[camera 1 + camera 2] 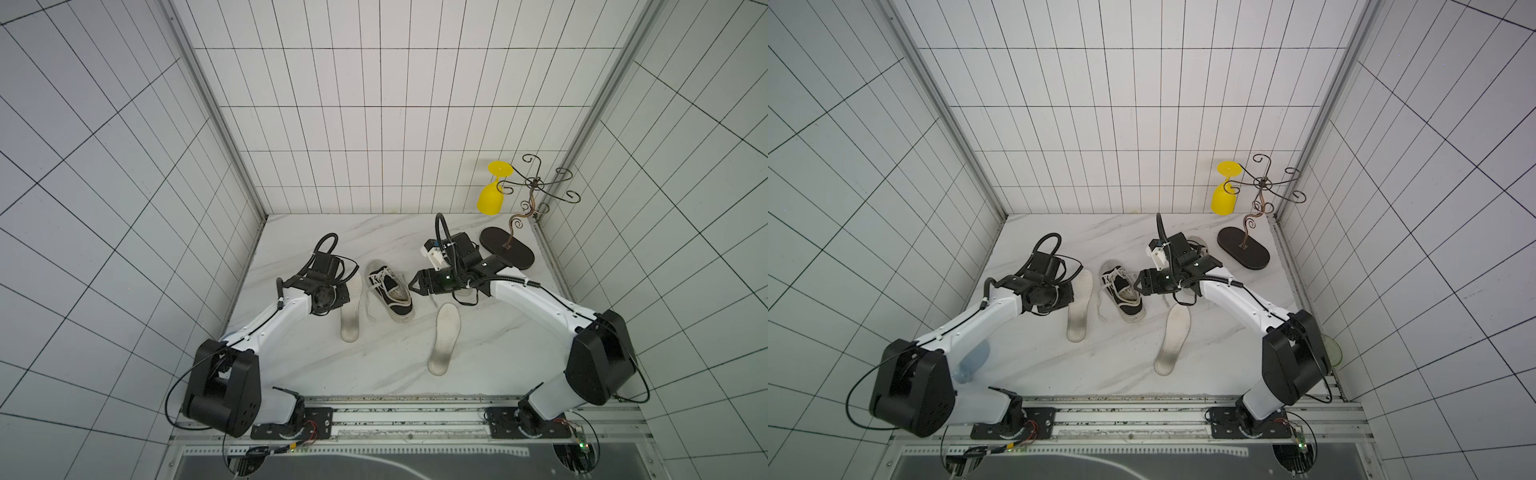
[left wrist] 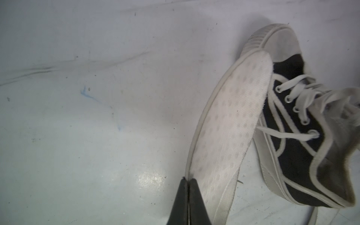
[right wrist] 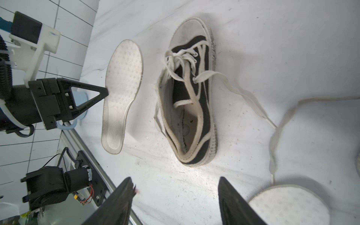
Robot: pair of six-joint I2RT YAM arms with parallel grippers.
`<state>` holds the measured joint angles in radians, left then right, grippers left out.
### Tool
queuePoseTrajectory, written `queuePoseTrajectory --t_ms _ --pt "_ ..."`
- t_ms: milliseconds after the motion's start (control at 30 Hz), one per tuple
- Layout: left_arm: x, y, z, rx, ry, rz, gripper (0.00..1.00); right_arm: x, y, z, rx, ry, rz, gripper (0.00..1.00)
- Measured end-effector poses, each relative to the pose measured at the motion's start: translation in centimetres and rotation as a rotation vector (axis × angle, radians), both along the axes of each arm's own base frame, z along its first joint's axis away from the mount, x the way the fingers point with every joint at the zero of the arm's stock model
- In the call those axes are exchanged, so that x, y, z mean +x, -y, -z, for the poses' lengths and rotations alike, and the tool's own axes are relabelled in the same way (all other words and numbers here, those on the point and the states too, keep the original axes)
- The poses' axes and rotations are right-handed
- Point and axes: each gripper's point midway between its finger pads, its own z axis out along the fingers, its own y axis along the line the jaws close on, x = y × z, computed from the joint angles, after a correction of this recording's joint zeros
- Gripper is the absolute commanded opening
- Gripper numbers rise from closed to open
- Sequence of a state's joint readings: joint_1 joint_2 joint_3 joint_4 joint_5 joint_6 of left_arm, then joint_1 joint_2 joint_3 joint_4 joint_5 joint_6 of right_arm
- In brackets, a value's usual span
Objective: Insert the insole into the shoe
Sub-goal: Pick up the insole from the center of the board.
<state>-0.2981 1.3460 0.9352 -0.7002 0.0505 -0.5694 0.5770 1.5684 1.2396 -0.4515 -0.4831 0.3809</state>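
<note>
— Where's the insole [image 1: 350,318] from where you stand?

— Held up off the marble counter [image 1: 374,370], just beside the shoe [image 1: 388,291], on the left arm's side and roughly parallel to it. You can see the same in both top views.

— And the left end effector [image 3: 106,91]?

— Pinched tight on the insole's long edge, about midway along. From the left wrist view the two black tips [image 2: 188,180] meet with the rim clamped between them, and the dotted fabric face runs away towards the shoe's white toe cap. The insole is up off the counter, though I can't tell exactly how high.

— The shoe itself?

— Black canvas with white trim, standing on its sole, opening upward, laces loose and trailing across the counter. Its toe points to the back wall and its heel to the arms' bases.

— What about the right end effector [image 3: 175,178]?

— Jaws spread apart, nothing between them. It hangs close by the shoe's other side, near the heel opening, not touching it.

— I see another one.

— Yes, a second insole [image 1: 445,338] lies flat on the right arm's side, apart from the shoe.
</note>
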Motion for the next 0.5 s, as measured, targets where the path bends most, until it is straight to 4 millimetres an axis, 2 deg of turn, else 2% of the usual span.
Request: queuePoseTrajectory --t_ms 133,267,400,500 --pt "-0.5 0.1 -2.5 -0.032 0.042 -0.003 0.00 0.1 -3.1 -1.5 0.141 -0.011 -0.044 0.73" --pt "-0.8 0.8 -5.1 -0.099 0.101 -0.004 0.00 0.3 -5.6 -1.5 0.224 -0.048 -0.073 0.73" --pt "-0.9 2.3 -6.6 -0.174 0.133 0.001 0.00 0.1 -7.2 -1.2 0.270 -0.090 -0.089 0.69" --pt "-1.0 4.2 -7.3 -0.227 0.148 0.020 0.00 0.0 -8.1 -1.8 0.312 -0.100 -0.093 0.63"
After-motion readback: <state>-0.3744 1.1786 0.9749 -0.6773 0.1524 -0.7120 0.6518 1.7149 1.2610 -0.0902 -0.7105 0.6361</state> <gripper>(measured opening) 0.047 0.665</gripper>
